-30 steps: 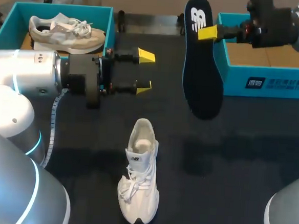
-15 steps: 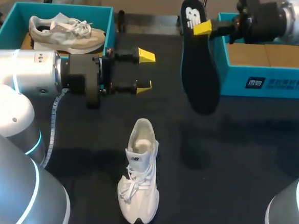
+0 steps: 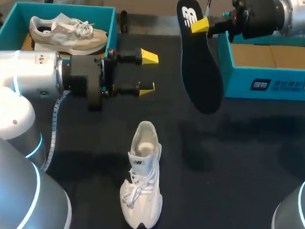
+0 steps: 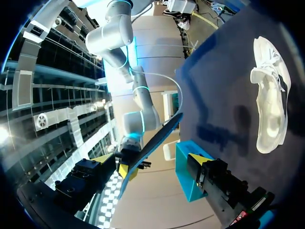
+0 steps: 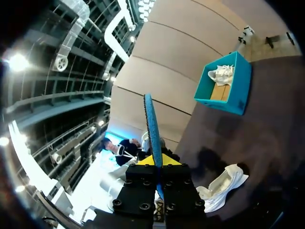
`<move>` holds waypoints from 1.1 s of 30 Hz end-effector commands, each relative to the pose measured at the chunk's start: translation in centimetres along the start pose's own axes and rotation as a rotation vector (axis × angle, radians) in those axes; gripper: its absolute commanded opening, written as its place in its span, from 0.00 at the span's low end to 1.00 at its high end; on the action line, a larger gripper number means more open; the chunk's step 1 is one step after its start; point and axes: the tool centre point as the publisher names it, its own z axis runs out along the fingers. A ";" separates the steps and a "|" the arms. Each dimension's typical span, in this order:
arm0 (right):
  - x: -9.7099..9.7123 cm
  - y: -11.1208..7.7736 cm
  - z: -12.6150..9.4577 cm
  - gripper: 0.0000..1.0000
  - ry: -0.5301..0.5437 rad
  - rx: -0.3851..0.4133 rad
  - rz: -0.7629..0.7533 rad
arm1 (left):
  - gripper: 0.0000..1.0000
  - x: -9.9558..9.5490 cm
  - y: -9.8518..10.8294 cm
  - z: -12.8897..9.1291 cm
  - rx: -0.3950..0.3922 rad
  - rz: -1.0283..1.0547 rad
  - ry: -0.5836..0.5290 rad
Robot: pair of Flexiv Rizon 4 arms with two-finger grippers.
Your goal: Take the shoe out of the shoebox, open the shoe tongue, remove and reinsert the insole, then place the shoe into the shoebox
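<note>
Right gripper (image 3: 199, 26) pinches your black foam insole (image 3: 199, 76), left gripper (image 3: 147, 72) splayed empty; reinserting into white sneaker (image 3: 141, 182) likely follows.

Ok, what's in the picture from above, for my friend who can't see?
The right gripper holds a dark insole up over the table. A white shoe stands on it, the left gripper is open, and a second shoe sits in the left box.

Bare desk (image 3: 254, 153) lay open right of the white shoe (image 3: 142, 182). The hanging insole (image 3: 197, 70) was left of the right shoebox (image 3: 264, 83); the left arm (image 3: 35, 75) filled the left side.
</note>
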 end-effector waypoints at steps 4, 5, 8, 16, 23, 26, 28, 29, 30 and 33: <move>-1.3 -0.8 1.8 0.00 0.034 -0.087 0.163 | 1.00 0.1 -0.2 0.2 -0.005 0.002 -0.001; -1.5 -0.9 2.0 0.00 0.030 -0.087 0.208 | 1.00 0.1 -0.2 0.2 -0.005 0.002 -0.001; -1.8 -1.0 2.5 0.00 0.039 -0.091 0.261 | 1.00 0.1 -0.2 0.2 -0.005 0.002 -0.001; -1.8 -1.0 2.5 0.00 0.039 -0.091 0.261 | 1.00 0.1 -0.2 0.2 -0.005 0.002 -0.001; -3.4 0.3 4.1 0.00 0.073 -0.071 0.325 | 1.00 0.1 -0.2 0.2 -0.005 0.002 -0.001; -4.1 0.4 5.0 0.00 0.087 -0.078 0.366 | 1.00 0.1 -0.2 0.2 -0.005 0.002 -0.001; -4.4 0.3 5.3 0.00 0.083 -0.086 0.402 | 1.00 0.1 -0.2 0.2 -0.005 0.002 -0.001; -4.5 0.2 5.4 0.00 0.088 -0.092 0.417 | 1.00 0.1 -0.2 0.2 -0.005 0.002 -0.001; -4.6 0.1 5.4 0.00 0.088 -0.105 0.422 | 1.00 0.1 -0.2 0.2 -0.005 0.002 -0.001; -4.6 0.1 5.4 0.00 0.088 -0.105 0.422 | 1.00 0.1 0.0 0.1 -0.002 0.005 -0.005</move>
